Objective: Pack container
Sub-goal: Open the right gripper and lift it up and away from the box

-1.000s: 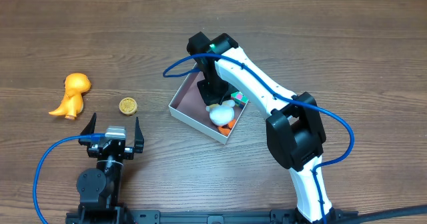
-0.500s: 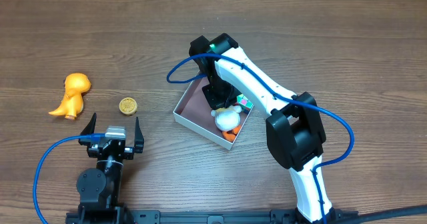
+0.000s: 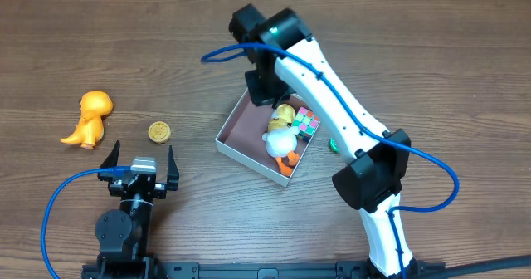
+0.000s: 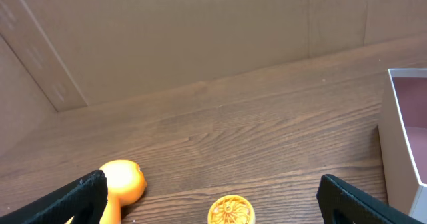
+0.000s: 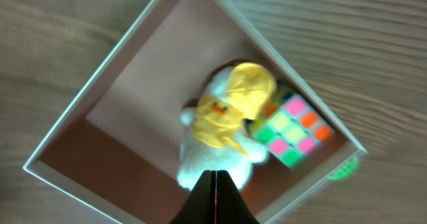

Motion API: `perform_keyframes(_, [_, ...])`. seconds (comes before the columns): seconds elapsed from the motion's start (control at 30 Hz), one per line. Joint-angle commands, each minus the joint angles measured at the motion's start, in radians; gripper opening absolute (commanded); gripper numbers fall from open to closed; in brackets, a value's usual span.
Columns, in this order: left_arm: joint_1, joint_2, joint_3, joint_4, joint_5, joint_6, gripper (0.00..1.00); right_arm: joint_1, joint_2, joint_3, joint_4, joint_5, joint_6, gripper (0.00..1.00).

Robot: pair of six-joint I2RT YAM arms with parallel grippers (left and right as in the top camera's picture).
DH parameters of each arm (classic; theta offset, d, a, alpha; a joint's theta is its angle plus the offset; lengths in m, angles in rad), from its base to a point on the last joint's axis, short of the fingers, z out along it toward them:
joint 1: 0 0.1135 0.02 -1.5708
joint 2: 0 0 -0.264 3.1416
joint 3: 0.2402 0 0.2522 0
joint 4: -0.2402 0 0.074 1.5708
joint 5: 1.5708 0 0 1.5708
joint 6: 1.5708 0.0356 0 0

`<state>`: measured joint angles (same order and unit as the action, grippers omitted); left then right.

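The container (image 3: 239, 129) is a square shallow box with white walls and a pink-brown inside, mid-table. In it lie a white duck toy with a yellow hat (image 3: 280, 138) and a colour cube (image 3: 304, 123). In the right wrist view the container (image 5: 137, 107), duck (image 5: 227, 117) and cube (image 5: 292, 132) sit below my right gripper (image 5: 215, 184), which is shut and empty above the box. My right gripper (image 3: 264, 84) hangs over the box's far corner. My left gripper (image 3: 139, 167) is open and empty near the front left. An orange dinosaur (image 3: 89, 117) and a yellow disc (image 3: 158, 132) lie left of the box.
A green thing (image 3: 332, 144) lies just outside the box's right wall, also in the right wrist view (image 5: 343, 169). In the left wrist view the disc (image 4: 231, 211), the dinosaur (image 4: 120, 184) and the box's wall (image 4: 397, 144) show ahead, with a cardboard wall (image 4: 200, 31) behind.
My right gripper has lifted up and away from the duck and the box, letting the duck rest inside. The box shifted slightly. The left arm has not moved.
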<state>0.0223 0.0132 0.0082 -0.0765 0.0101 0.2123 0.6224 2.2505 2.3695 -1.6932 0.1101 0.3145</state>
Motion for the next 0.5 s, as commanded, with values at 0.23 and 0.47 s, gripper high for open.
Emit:
perform_keyframes(0.23, [0.01, -0.001, -0.004, 0.0, -0.01, -0.01, 1.0, -0.19, -0.035, 0.023, -0.001, 0.024, 0.244, 0.57])
perform_keyframes(0.47, [0.01, -0.001, -0.004, 0.0, -0.01, -0.01, 1.0, -0.323, -0.035, 0.019, -0.001, -0.03, 0.263, 1.0])
